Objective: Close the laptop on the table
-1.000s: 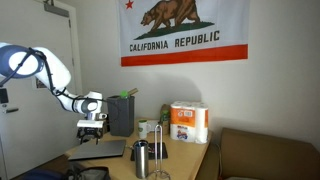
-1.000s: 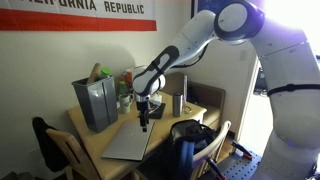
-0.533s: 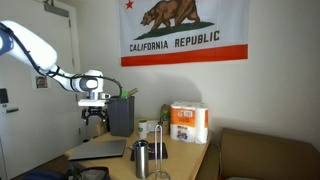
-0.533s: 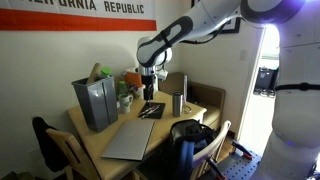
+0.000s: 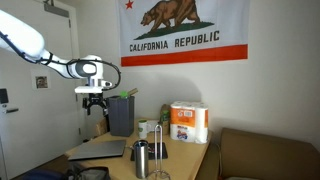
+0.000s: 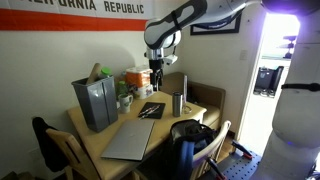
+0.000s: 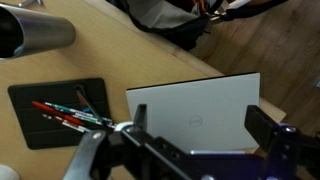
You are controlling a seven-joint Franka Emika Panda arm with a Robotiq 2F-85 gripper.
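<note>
The laptop (image 5: 100, 149) lies shut and flat on the light tan table (image 5: 190, 155), its silver lid facing up. It also shows in an exterior view (image 6: 128, 140) and in the wrist view (image 7: 195, 108), where a round logo is visible on the lid. My gripper (image 5: 95, 101) hangs high above the table, well clear of the laptop, and shows in an exterior view (image 6: 157, 79) too. In the wrist view the gripper's (image 7: 200, 125) two fingers stand wide apart with nothing between them.
A dark grey upright bin (image 5: 121, 115) stands behind the laptop. A paper towel pack (image 5: 188, 122), a metal bottle (image 5: 141, 158), a black mat with pens (image 6: 150, 110) and a white mug (image 6: 178, 103) are on the table. A brown couch (image 5: 265, 155) is beside it.
My gripper has risen from just above the laptop lid to high over the table and swung toward the back. The laptop has stayed shut and still.
</note>
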